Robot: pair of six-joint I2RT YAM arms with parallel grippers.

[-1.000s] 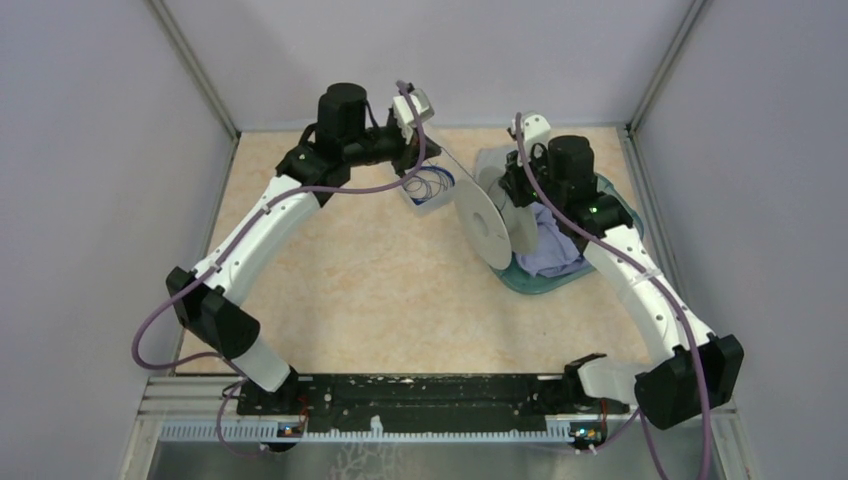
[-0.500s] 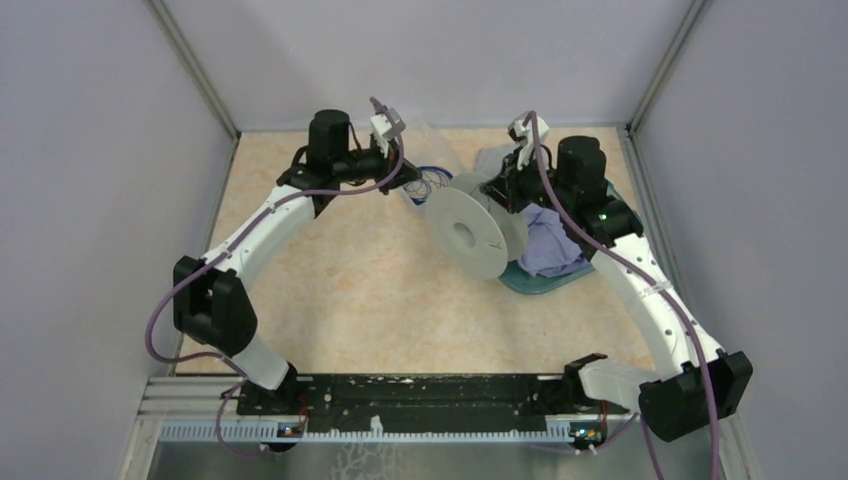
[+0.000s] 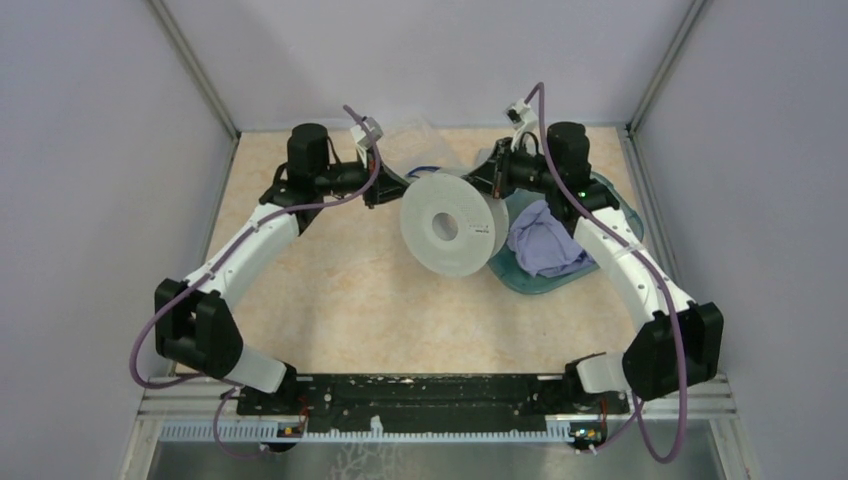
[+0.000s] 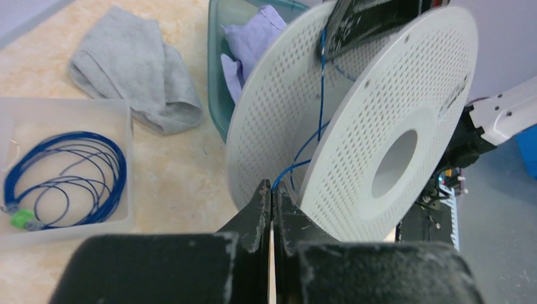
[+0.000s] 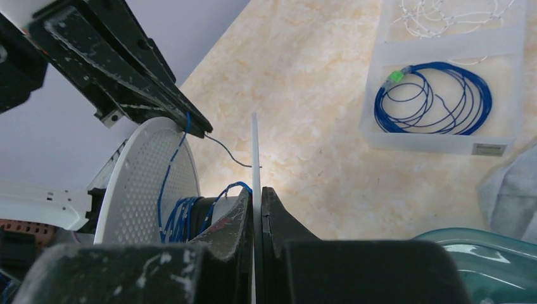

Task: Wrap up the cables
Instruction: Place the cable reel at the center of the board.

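Well, from where I stand the winding looks partly done. The right gripper (image 5: 256, 193) is pinched shut on the thin rim of one flange of the spool (image 3: 462, 245). It seems to hold the spool up above the table (image 3: 350, 290), near the centre of the overhead view, tilted so the hub hole faces the camera. The left gripper (image 4: 272, 190) is closed too, nipping the cable (image 4: 321, 88), which climbs from the fingertips at the bottom centre of the left wrist view into the slot between the two flanges. That cable is a hair-thin, limp wire, blue in the close views. In the right wrist view a darker, thread-like tail pokes out past the left fingers, and several turns sit bunched on the hub at the lower left. My guess is the next move calls for a turn of the spool, or a sweep of the left arm around it. Either way the wire would need to be taut enough to land on the hub rather than slip over a rim. The flanges are pale, stiff discs peppered with small holes. At the upper right of the right wrist view a clear tray (image 5: 437, 144) holds a separate blue coil (image 5: 482, 95) with a green end. In the left wrist view a teal tub (image 4: 217, 69) with a crumpled lilac cloth (image 4: 253, 38) shows at the upper middle.
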